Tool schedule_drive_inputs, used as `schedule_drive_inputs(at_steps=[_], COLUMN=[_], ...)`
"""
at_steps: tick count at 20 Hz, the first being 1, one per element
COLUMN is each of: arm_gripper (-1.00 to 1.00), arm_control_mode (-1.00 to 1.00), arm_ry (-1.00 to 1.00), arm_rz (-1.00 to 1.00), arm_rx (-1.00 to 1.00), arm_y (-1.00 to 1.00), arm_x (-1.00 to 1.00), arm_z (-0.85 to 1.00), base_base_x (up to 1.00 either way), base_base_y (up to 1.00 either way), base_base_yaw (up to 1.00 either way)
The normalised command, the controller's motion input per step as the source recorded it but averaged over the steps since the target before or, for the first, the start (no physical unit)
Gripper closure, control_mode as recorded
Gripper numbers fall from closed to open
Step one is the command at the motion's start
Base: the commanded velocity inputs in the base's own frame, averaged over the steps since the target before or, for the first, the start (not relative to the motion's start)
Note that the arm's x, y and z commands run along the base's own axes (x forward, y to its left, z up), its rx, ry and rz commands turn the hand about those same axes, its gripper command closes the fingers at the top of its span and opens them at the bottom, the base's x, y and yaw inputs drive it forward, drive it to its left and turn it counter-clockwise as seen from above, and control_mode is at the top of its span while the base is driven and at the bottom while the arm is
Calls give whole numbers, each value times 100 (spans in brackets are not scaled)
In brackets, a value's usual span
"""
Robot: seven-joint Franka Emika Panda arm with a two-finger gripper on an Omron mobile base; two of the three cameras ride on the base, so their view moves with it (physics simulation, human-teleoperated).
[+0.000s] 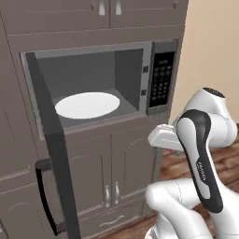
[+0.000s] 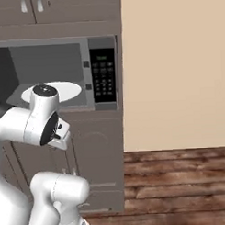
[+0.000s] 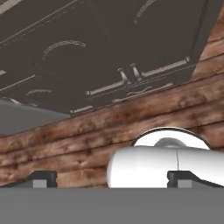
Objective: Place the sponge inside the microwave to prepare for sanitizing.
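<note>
While sponge is unseen, risks stand thus:
Microwave: door swung open, plate bare
Tool: wide, empty, aimed floorward
Hazard: arm could clip the door

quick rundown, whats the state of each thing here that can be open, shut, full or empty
microwave: door swung wide open
turntable plate: bare, nothing lying on it
display: lit green
upper cabinets: doors shut
lower cabinets: doors shut
gripper: open, nothing between the fingertips, pointing at the wood floor
</note>
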Motion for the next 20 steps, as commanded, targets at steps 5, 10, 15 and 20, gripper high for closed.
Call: schedule_drive_inputs(at_steps=[5, 10, 15, 20], arm_gripper=[-100, -100, -100, -100], arm_control_mode=[100, 100, 100, 100], arm_ry=[0, 0, 0, 0], arm_rz=[0, 0, 0, 0], arm_rx=[0, 0, 0, 0], arm_y=[0, 0, 0, 0], arm_x=[0, 0, 0, 0], arm_z=[0, 0, 0, 0], base_base_x=[0, 0, 0, 0], base_base_y=[1, 3, 4, 7], base_base_yaw=[-100, -100, -100, -99])
